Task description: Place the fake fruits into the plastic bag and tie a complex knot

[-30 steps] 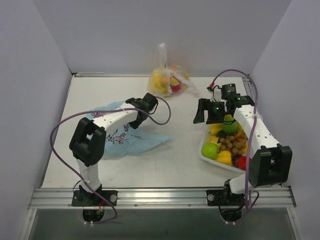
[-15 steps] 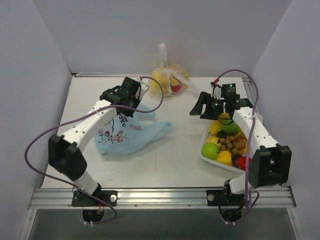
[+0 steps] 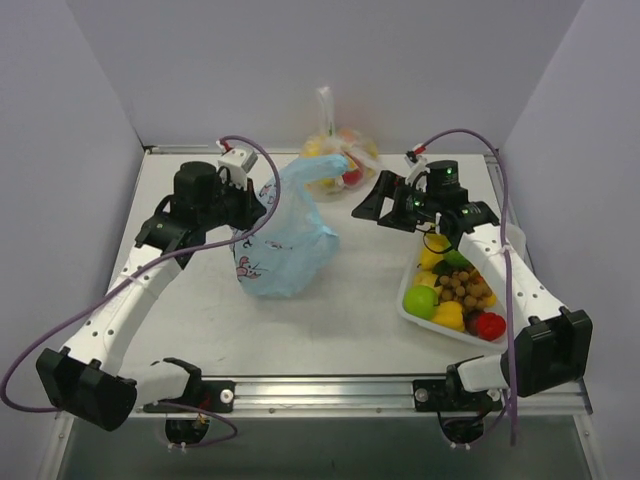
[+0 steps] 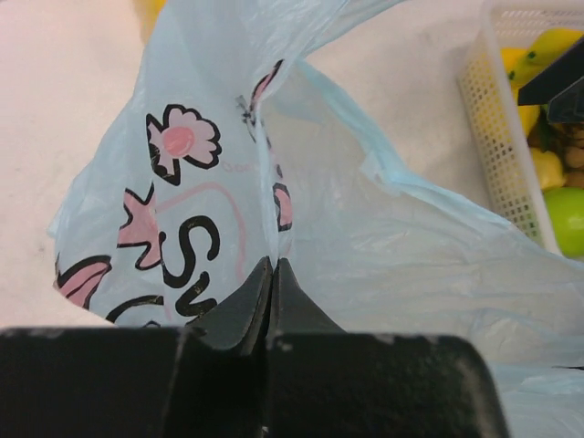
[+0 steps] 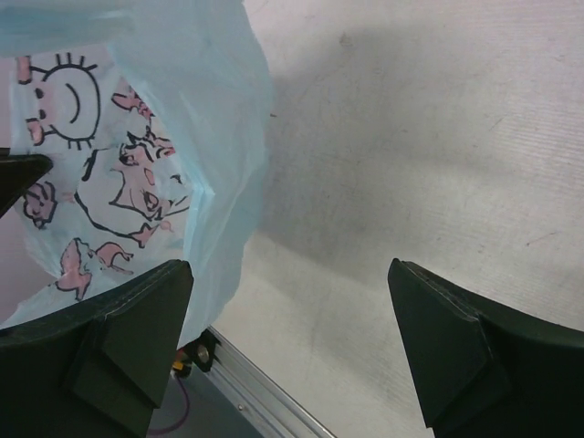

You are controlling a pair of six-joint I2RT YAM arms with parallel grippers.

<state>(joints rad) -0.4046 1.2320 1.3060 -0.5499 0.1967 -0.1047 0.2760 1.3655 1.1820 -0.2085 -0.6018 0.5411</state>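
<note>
**Desk:** What is changing from a second ago?

**Photographer:** The thin light-blue plastic bag with the pink-and-black cartoon print (image 3: 290, 245) was lying flat. Now it is standing up left of centre on the pale counter (image 3: 350, 320), its bottom seemingly resting there. The left fingers (image 4: 272, 266) are pressing together on a fold of its film. The left arm is now reaching in from the far left instead of lying across the bag.

**Desk:** And the other side?

**Photographer:** The right fingers (image 3: 385, 212) are standing wide apart and gripping nothing. They are now hanging left of the white mesh basket (image 3: 408, 310), pointing at the bag. The glossy fake fruits (image 3: 455, 290) are sitting in that basket by the counter's right edge.

**Desk:** How much room is showing?

**Photographer:** Bare counter is lying between the bag and the basket, and along the front rail. The bag's raised top is reaching close to the clear knotted bag of fruit (image 3: 335, 160) at the back wall. Grey walls are closing in on the left, back and right.
</note>
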